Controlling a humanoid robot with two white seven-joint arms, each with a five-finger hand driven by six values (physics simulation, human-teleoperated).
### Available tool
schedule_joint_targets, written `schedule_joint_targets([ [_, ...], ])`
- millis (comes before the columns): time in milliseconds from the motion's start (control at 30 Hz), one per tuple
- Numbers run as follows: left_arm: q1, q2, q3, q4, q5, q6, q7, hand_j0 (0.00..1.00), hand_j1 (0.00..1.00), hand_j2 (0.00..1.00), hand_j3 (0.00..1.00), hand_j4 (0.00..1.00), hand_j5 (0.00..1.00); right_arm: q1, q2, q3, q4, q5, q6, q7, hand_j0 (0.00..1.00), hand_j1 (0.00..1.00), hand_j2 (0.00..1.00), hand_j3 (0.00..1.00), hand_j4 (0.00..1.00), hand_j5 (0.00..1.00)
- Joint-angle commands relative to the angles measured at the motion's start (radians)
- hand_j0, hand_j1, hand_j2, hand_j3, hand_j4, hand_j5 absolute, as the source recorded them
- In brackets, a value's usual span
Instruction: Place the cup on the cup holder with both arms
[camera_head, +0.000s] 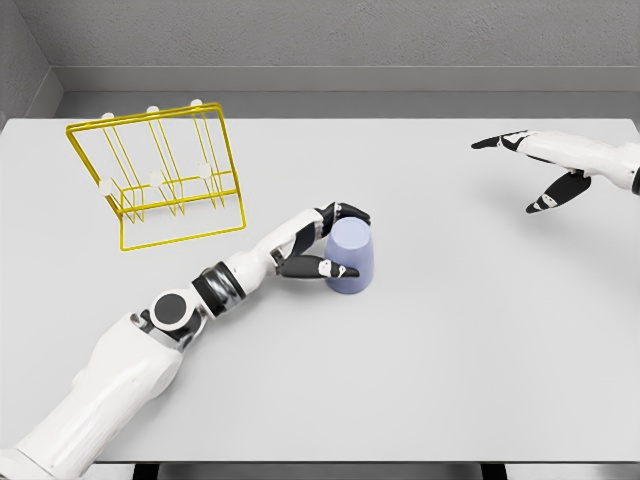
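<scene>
A pale blue cup (352, 258) stands upside down on the white table (450, 340), near the middle. My left hand (357, 243) comes in from the lower left and wraps the cup's left side: its fingers (347, 213) curl over the far side and the thumb lies against the near side. The yellow wire cup holder (155, 178), with white-tipped pegs, sits at the far left of the table, well apart from the cup. My right hand (505, 178) hovers at the far right with its fingers spread, holding nothing.
The table's front edge runs along the bottom of the view. A grey wall borders the far side. Bare tabletop lies between the cup and the right hand.
</scene>
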Motion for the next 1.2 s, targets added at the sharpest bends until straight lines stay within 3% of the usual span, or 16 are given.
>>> schedule_joint_targets([
  [0,0.000,0.001,0.004,-0.003,0.005,-0.001,-0.004,0.46,0.46,0.46,0.46,0.46,0.46,0.000,-0.001,-0.001,0.000,-0.007,0.002,0.000,1.00,1.00,1.00,1.00,1.00,1.00],
  [133,0.008,0.015,0.009,-0.037,0.017,-0.004,-0.010,0.45,0.45,0.45,0.45,0.45,0.45,0.000,-0.001,-0.001,0.000,-0.007,0.002,0.001,1.00,1.00,1.00,1.00,1.00,1.00],
  [233,0.014,0.038,0.010,-0.104,0.026,-0.004,-0.010,0.45,0.45,0.45,0.45,0.45,0.45,0.000,-0.001,-0.001,0.000,-0.007,0.002,0.001,1.00,1.00,1.00,1.00,1.00,1.00],
  [433,0.032,0.202,0.012,-0.296,0.146,0.001,-0.004,0.45,0.45,0.45,0.45,0.45,0.45,-0.002,-0.001,-0.001,0.000,-0.007,0.002,0.001,1.00,1.00,1.00,1.00,1.00,1.00],
  [767,0.032,0.351,0.072,-0.394,0.255,0.001,0.001,0.45,0.45,0.45,0.45,0.45,0.45,-0.002,0.002,0.000,0.000,-0.005,0.002,0.001,1.00,1.00,1.00,1.00,1.00,1.00],
  [1167,0.032,0.426,0.141,-0.434,0.299,-0.001,-0.001,0.45,0.45,0.45,0.45,0.45,0.45,-0.003,0.002,-0.001,0.000,-0.005,0.002,0.003,1.00,1.00,1.00,1.00,1.00,1.00],
])
